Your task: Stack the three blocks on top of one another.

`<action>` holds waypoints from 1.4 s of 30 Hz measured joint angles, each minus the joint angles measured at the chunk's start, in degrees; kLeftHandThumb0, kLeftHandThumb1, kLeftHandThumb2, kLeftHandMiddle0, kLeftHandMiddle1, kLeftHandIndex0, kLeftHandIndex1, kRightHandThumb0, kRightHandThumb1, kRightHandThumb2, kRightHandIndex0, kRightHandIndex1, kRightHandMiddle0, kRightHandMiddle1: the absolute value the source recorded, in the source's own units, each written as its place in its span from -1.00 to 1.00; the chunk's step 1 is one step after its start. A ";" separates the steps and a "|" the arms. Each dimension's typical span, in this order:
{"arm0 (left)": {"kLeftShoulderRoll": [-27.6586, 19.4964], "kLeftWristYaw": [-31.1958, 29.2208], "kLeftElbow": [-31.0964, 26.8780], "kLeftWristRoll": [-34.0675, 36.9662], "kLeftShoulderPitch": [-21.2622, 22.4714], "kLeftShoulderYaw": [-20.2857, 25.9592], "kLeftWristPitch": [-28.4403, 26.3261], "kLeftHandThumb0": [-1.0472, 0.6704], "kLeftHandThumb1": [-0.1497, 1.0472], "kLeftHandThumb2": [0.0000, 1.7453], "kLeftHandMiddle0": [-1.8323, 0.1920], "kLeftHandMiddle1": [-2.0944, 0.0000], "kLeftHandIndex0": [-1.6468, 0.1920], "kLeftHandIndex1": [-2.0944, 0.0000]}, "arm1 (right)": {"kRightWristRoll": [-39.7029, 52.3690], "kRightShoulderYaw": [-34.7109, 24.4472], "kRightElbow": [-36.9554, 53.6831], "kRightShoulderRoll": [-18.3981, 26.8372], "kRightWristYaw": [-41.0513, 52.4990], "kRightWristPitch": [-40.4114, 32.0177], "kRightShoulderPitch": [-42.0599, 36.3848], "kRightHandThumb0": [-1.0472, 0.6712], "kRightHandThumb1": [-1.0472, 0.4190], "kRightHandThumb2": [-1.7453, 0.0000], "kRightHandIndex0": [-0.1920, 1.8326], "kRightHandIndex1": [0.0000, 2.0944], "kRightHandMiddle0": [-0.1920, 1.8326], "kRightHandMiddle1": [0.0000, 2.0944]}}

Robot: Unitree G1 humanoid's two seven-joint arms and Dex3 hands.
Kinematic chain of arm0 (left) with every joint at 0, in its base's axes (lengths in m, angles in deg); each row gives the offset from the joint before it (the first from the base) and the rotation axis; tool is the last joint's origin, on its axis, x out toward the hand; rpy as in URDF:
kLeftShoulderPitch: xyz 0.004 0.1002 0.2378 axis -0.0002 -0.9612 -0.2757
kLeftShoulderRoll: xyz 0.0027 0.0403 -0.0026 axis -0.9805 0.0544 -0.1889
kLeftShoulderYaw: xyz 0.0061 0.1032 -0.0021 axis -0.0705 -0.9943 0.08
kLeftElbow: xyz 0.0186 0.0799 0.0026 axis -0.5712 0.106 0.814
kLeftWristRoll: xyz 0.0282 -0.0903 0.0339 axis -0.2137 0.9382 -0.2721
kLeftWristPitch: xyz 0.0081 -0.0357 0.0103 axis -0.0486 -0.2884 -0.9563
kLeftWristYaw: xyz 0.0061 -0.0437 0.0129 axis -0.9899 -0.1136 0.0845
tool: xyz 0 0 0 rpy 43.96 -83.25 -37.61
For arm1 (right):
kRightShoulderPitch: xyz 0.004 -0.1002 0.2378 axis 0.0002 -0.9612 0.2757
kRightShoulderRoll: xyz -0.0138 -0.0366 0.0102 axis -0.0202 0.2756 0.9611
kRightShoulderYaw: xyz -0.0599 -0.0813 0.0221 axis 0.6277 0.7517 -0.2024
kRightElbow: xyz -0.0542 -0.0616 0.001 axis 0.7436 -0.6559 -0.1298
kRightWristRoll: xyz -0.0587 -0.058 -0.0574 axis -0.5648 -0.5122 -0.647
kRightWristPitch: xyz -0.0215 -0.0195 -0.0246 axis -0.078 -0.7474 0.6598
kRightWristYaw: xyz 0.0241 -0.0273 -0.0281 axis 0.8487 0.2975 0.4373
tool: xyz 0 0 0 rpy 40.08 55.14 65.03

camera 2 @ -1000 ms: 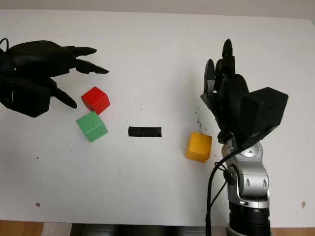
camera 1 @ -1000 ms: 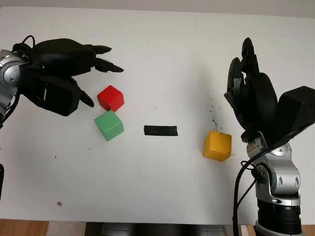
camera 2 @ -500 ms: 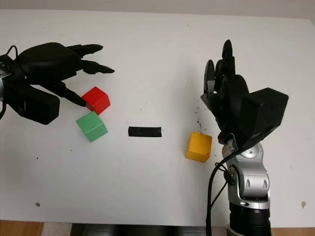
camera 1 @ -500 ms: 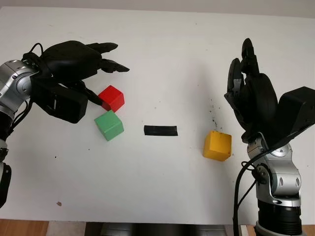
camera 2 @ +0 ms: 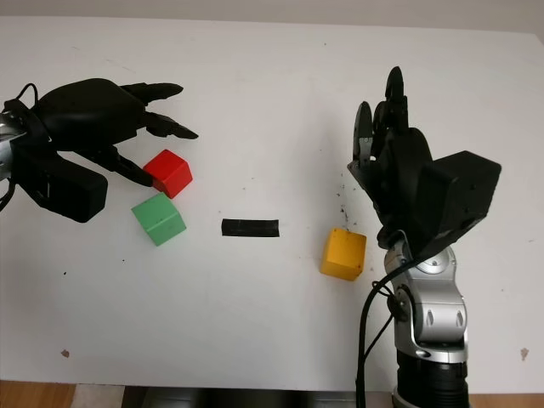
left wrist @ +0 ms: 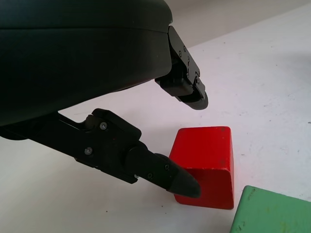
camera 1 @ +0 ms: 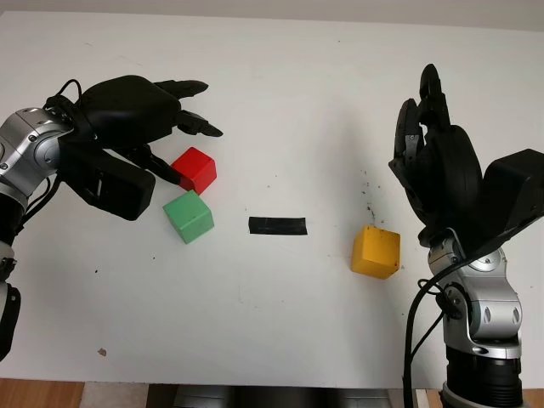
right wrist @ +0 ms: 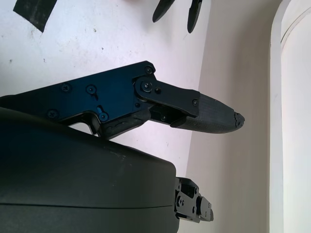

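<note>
A red block (camera 1: pixel 194 170) sits on the white table (camera 1: pixel 280 314) at the left, with a green block (camera 1: pixel 188 216) touching its near corner. Further right lies a yellow block (camera 1: pixel 376 252), on its own. My left hand (camera 1: pixel 194 151) is open and hovers over the red block, thumb tip (left wrist: pixel 180 180) by the block's left side and the other fingers (left wrist: pixel 187 90) above and behind it. The left wrist view shows the red block (left wrist: pixel 206 165) ungrasped, with the green block (left wrist: pixel 269 213) beside it. My right hand (camera 1: pixel 425 127) is open, held upright just behind and to the right of the yellow block.
A strip of black tape (camera 1: pixel 276 226) lies flat between the green and yellow blocks. The table's front edge (camera 1: pixel 280 388) runs along the bottom of the view. My right forearm (camera 1: pixel 476 323) rises from the bottom right.
My left hand has moved right and down over the red block, bringing the thumb beside it. The right hand and all three blocks have stayed put.
</note>
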 measured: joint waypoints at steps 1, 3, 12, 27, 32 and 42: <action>0.00 0.59 0.00 -0.34 -0.20 -0.14 0.08 -0.45 0.74 -0.93 0.75 0.94 0.20 0.87 | 0.00 -0.01 0.00 0.00 -0.05 -0.14 0.00 -0.60 -1.00 0.21 -1.00 -1.00 -1.00 -1.00; 0.00 1.51 0.01 -1.06 -0.41 -0.47 0.15 -0.45 0.73 -0.94 0.74 0.94 0.18 0.86 | 0.02 -0.01 0.00 0.00 -0.09 -0.28 0.00 -0.60 -1.00 0.20 -1.00 -1.00 -1.00 -1.00; 0.01 5.74 0.40 -2.78 -0.47 -0.94 0.57 -0.43 0.76 -0.94 0.62 0.93 0.40 0.13 | 0.02 -0.05 0.00 0.00 -0.24 -0.28 0.00 -0.60 -1.00 0.21 -1.00 -1.00 -1.00 -1.00; 0.02 12.20 1.66 -5.63 -0.47 -2.41 2.24 -0.36 0.89 -0.93 0.47 0.91 0.38 -0.32 | 0.11 -0.09 -0.01 0.00 -0.28 -0.28 0.01 -0.60 -1.00 0.21 -1.00 -1.00 -1.00 -1.00; 0.04 13.14 2.38 -5.76 -0.47 -2.79 2.85 -0.36 0.90 -0.93 0.48 0.92 0.38 -0.34 | 0.16 -0.15 -0.05 0.00 -0.13 -0.27 0.01 -0.60 -1.00 0.21 -1.00 -1.00 -1.00 -1.00; 2.17 8.43 5.39 4.25 -0.47 -1.25 4.58 -0.31 0.91 -0.93 0.48 0.92 0.42 -0.39 | 0.38 -0.58 -0.08 0.00 0.29 -0.28 0.04 -0.60 -1.00 0.21 -1.00 -1.00 -1.00 -1.00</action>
